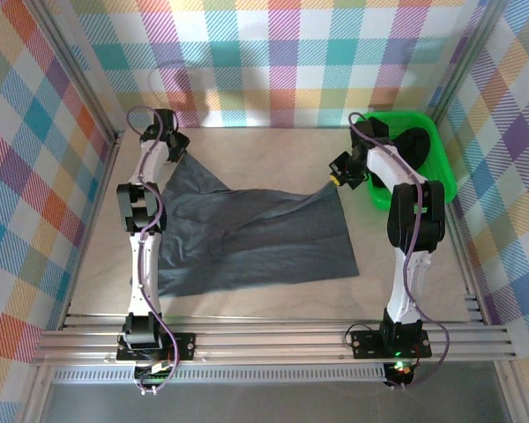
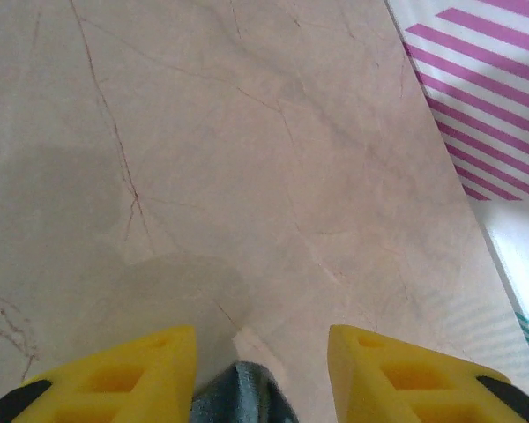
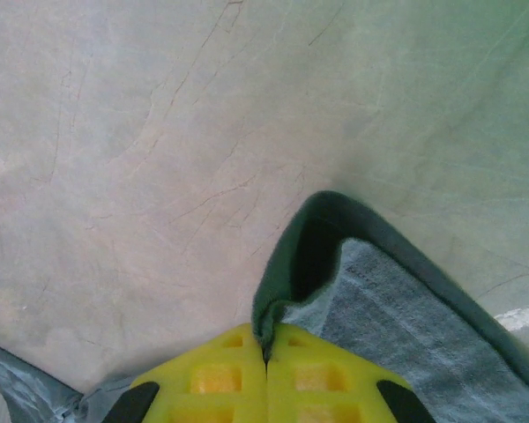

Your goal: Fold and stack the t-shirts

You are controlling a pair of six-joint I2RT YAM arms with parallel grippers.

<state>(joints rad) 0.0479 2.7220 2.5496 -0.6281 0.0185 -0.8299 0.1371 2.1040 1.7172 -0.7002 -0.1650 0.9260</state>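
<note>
The slate grey t-shirt [image 1: 247, 233] lies spread over the middle of the table, with one corner pulled up toward each gripper. At its back left corner, my left gripper [image 1: 174, 152] is open. In the left wrist view a tip of the grey cloth [image 2: 238, 394] sits between the parted yellow fingers [image 2: 150, 370], just above the table. My right gripper [image 1: 336, 176] is shut on the shirt's back right corner. The right wrist view shows the folded hem [image 3: 322, 256] pinched between the closed fingertips [image 3: 216, 374]. A black shirt [image 1: 414, 139] lies in the tray.
The bright green plastic tray [image 1: 436, 150] stands at the back right, close behind my right arm. Checked walls enclose the table on three sides. Bare marble table [image 1: 264, 150] lies behind the shirt. An aluminium rail [image 1: 273, 339] runs along the front.
</note>
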